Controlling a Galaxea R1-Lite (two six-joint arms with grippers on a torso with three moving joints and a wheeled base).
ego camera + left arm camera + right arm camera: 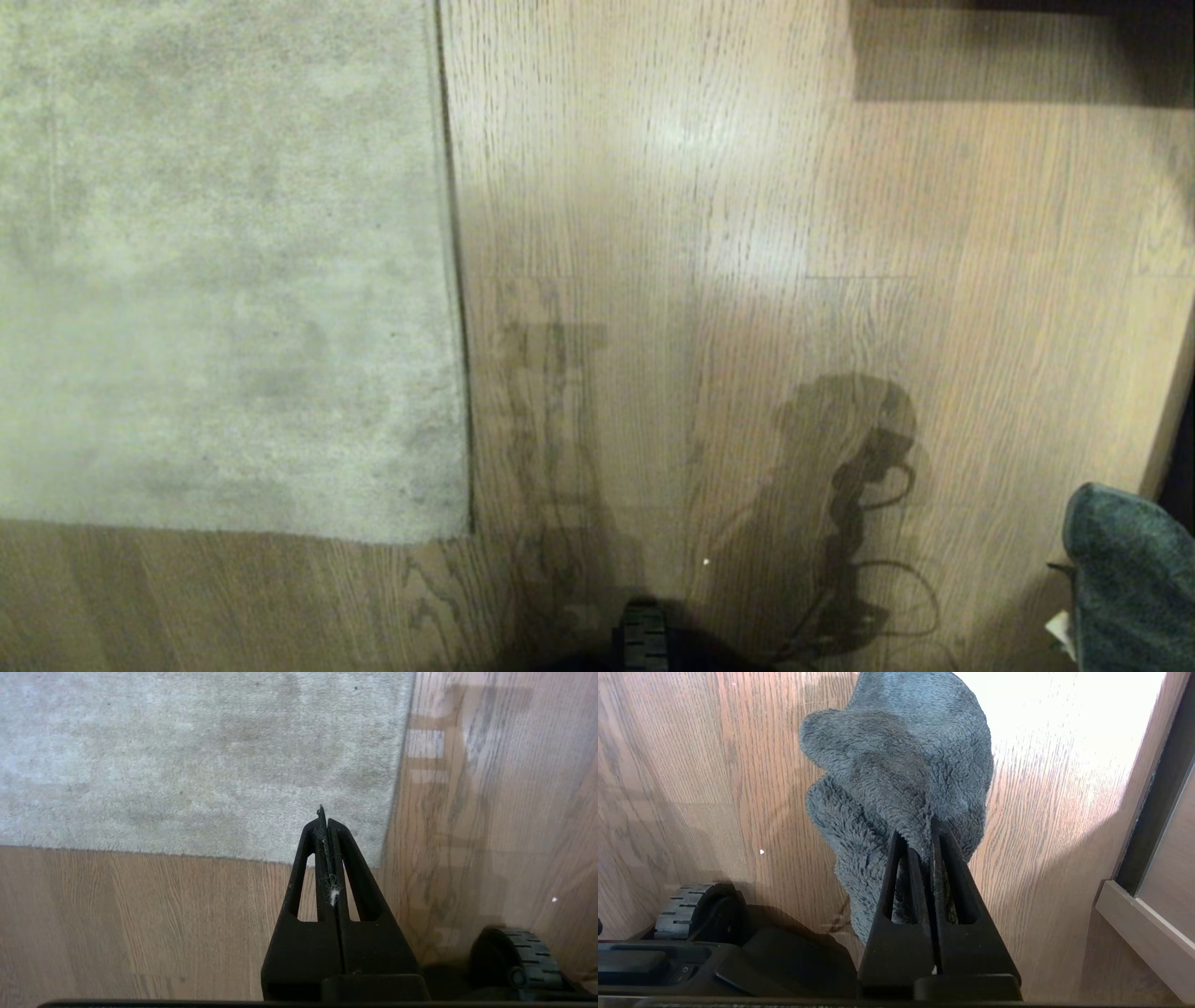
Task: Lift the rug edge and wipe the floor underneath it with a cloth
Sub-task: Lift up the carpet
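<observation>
- Right tool (930,830) is pinching a fold of the cloth (896,774), with both black fingers pressed against the fuzzy grey-teal fabric.
- Most of the cloth bunches out past the fingertips and hangs above the floor (752,788) without visibly touching it.
- In the head view only a part of the cloth (1130,579) shows, at the lower right corner of the scene, well apart from the rug.
- Left tool (325,821) has its fingers pressed together on nothing; a few pale wisps of lint cling along the seam between them.
- It hangs above the near corner of the rug, its tips over the pile just inside the border; whether they touch the rug cannot be told.
- The rug edge (457,308) runs straight away from the robot, then turns at a square corner (464,534) into the near border.
- The rug lies flat on the floor (747,233), with its edge not lifted.
- Light brown planks with dark grain fill the rest of the scene, with shadows of the arms on them.
- A black ribbed wheel (644,635) of the base shows at the bottom middle.
- A pale wooden frame (1143,933) stands to the robot's right.
</observation>
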